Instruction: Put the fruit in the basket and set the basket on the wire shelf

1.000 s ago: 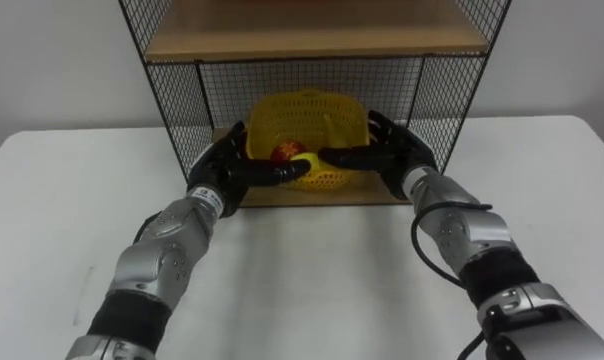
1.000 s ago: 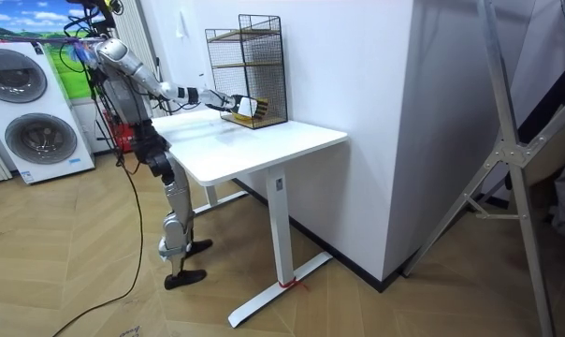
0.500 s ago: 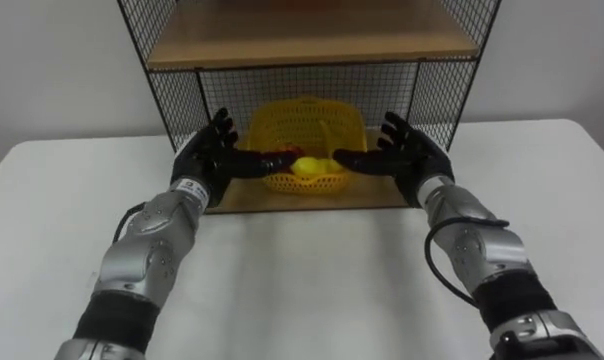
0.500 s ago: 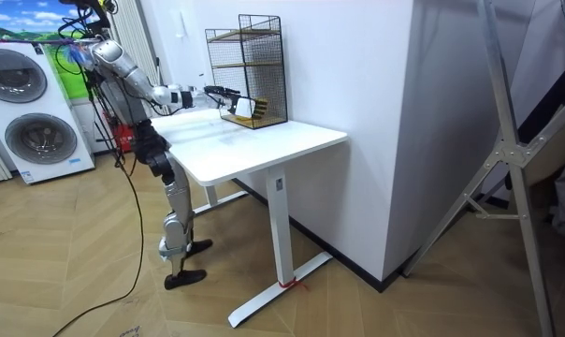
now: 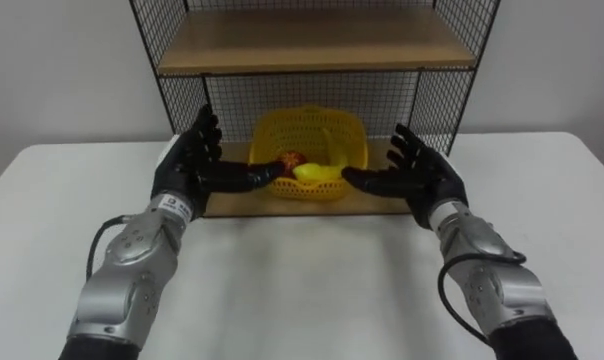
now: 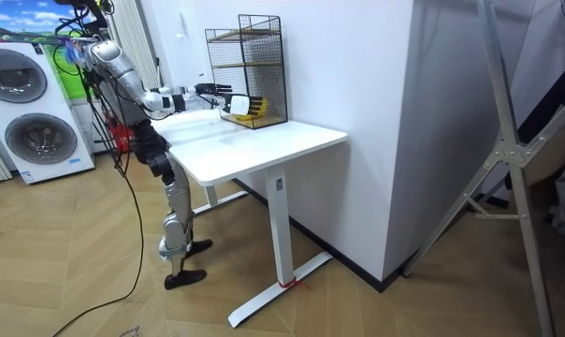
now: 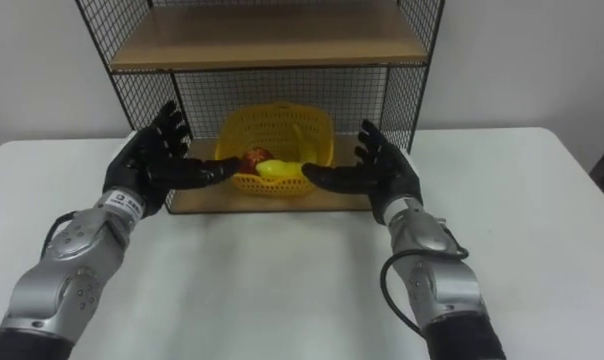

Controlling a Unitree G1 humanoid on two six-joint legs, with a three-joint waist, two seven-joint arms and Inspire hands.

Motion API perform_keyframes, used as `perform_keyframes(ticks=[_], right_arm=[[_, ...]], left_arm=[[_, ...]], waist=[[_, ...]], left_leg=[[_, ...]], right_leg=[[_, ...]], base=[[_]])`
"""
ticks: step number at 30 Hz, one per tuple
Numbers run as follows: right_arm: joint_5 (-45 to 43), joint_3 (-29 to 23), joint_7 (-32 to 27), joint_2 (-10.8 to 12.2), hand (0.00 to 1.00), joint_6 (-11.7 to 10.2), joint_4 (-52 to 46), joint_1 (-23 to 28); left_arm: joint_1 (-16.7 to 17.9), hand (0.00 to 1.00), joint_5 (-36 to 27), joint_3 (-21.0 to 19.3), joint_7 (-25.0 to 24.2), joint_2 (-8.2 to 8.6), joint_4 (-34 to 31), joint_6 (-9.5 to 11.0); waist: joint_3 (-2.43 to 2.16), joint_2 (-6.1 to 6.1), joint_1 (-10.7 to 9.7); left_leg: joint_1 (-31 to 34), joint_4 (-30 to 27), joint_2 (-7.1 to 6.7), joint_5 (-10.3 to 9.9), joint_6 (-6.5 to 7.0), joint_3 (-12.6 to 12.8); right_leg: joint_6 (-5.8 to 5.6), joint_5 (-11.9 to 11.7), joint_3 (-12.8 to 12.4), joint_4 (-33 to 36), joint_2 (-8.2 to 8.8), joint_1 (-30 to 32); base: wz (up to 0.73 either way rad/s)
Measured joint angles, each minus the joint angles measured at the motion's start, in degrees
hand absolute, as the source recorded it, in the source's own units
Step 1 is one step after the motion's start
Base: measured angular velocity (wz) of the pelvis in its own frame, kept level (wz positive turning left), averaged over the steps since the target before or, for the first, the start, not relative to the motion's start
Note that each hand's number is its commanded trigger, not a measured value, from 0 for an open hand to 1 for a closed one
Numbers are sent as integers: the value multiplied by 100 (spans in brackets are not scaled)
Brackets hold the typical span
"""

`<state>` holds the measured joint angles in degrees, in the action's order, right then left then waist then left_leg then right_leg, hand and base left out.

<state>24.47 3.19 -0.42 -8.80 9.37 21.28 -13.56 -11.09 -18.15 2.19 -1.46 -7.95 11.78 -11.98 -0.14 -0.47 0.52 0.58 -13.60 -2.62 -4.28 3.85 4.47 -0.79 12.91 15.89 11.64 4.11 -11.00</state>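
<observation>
The yellow basket rests on the bottom wooden board of the wire shelf. Inside it lie a red fruit and a yellow fruit. My left hand is open to the left of the basket, fingers spread, a little apart from it. My right hand is open on the basket's right, also clear of it. In the room view I stand at the white table, both arms stretched toward the shelf.
The shelf has an upper wooden board and mesh sides. It stands at the back of the table against the wall. Washing machines stand at the room view's left.
Both hands have let go of the basket and drawn back toward me, spreading apart. The basket stays on the shelf's bottom board.
</observation>
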Motion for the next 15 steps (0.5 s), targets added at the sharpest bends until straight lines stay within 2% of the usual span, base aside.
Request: perform_keyframes(ticks=[5,7,11,15], right_arm=[[-24,-20,89,-15,0,-11,-829,409],[-19,-21,190,-17,0,-18,-1095,618],[-30,-62,207,-48,0,-55,-1339,944],[-25,-107,234,-74,0,-73,-1632,980]], left_arm=[[262,0,14,-86,-35,10,-527,10],[447,0,13,-100,-36,10,-748,84],[781,0,15,-159,-42,42,-990,107],[940,0,33,-192,-46,35,-1249,115]], waist=[[10,32,-7],[1,73,-18],[-23,121,-19],[-22,120,-20]], left_leg=[[58,-8,-1,-15,-20,-1],[69,-2,-1,3,8,3],[89,-1,3,2,6,14],[95,1,3,2,6,16]], right_leg=[[-4,3,-5,-9,-1,51],[-3,0,1,-11,1,60],[-5,5,3,-5,26,91],[-4,10,-1,0,36,104]], base=[[0],[0],[0],[0]])
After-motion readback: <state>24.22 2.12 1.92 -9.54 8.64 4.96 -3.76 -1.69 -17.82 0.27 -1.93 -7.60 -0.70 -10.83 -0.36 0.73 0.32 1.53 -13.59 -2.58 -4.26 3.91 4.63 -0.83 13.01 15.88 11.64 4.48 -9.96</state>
